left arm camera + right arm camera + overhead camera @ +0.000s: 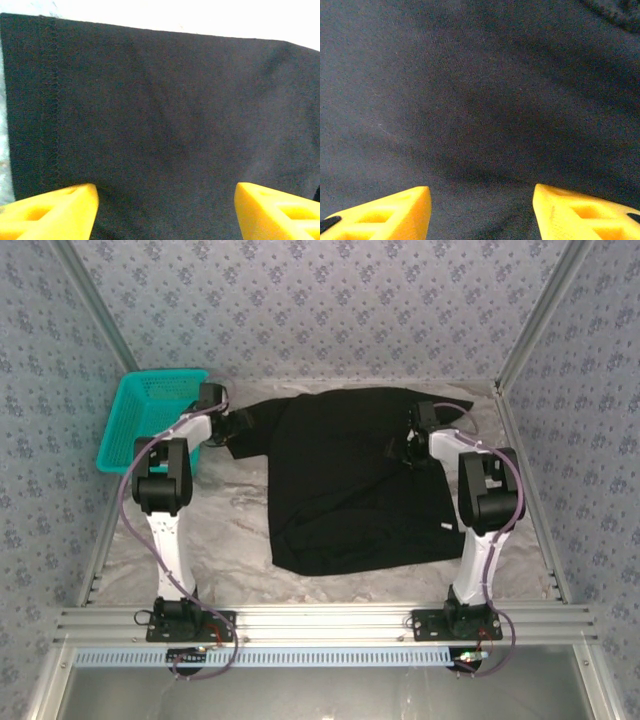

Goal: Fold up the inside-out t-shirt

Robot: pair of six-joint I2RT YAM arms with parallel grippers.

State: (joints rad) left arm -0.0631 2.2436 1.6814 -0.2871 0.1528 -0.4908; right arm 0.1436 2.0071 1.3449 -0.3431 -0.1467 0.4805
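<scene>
I have both arms reached out over the inside-out t-shirt (350, 480), which lies spread flat and plain black on the marbled table (225, 535), running from one gripper across to the other and back toward the arm bases. The left gripper (238, 426) sits low at the shirt's sleeve (256, 428), on the garment's left edge. Through its wrist camera I see its two yellow fingers (50, 212) spread wide with nothing pinched between them. Black cloth lies under the gap and stretches ahead of the tips. A stitched hem (50, 90) runs away from the left-hand finger, and just outside that hem a thin strip of pale table shows. Past the far edge of the cloth, ahead of the tool, the table is bright. The teal basket (150, 420) stands just to the outer side of this gripper, off the shirt.

The right gripper (410, 448) is down on the shirt near its right edge, over the upper part of the body. Its fingertips (585, 212) are likewise held apart, gripping nothing, and smooth dark fabric lies under and ahead of them, with a soft crease crossing between the tips. I can't tell whether the tips touch the cloth. Nearer the right arm's base than the gripper, a small white tag (445, 527) shows at the shirt's edge
</scene>
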